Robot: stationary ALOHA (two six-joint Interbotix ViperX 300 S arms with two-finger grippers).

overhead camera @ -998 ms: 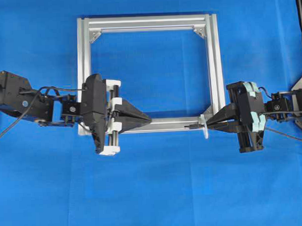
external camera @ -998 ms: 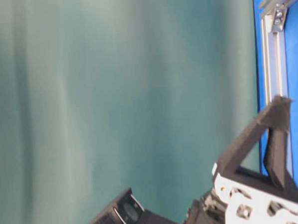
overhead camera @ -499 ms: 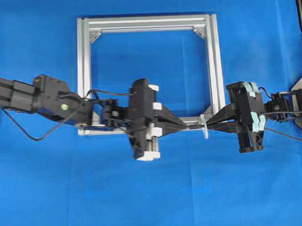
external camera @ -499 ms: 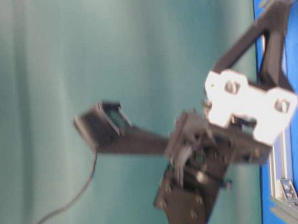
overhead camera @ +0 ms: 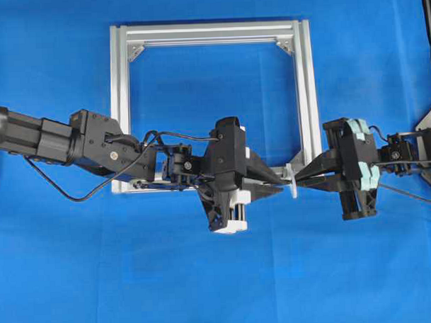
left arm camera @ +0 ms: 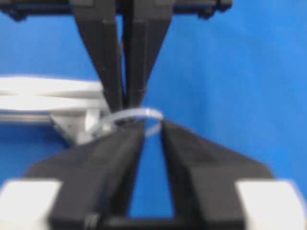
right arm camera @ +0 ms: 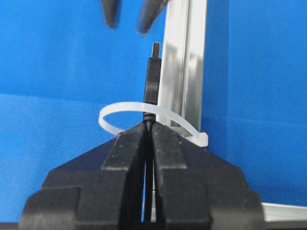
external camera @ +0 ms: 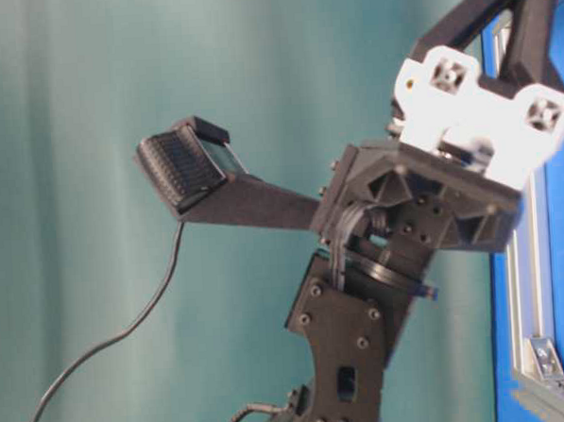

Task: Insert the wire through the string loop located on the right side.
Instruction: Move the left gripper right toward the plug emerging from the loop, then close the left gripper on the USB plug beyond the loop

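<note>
The right claw was clamped on the wire just behind its plug. The plug poked forward through the string loop, a thin white band ringing the wire right at the claw's tips. The loop sat at the lower right corner of the metal frame, which lay flat on the blue desk. The left claw reached across from the other side, its two fingers standing apart with blue showing between them, the tips close to the loop and facing the right claw. From overhead, the left claw stopped just short of the loop.
</note>
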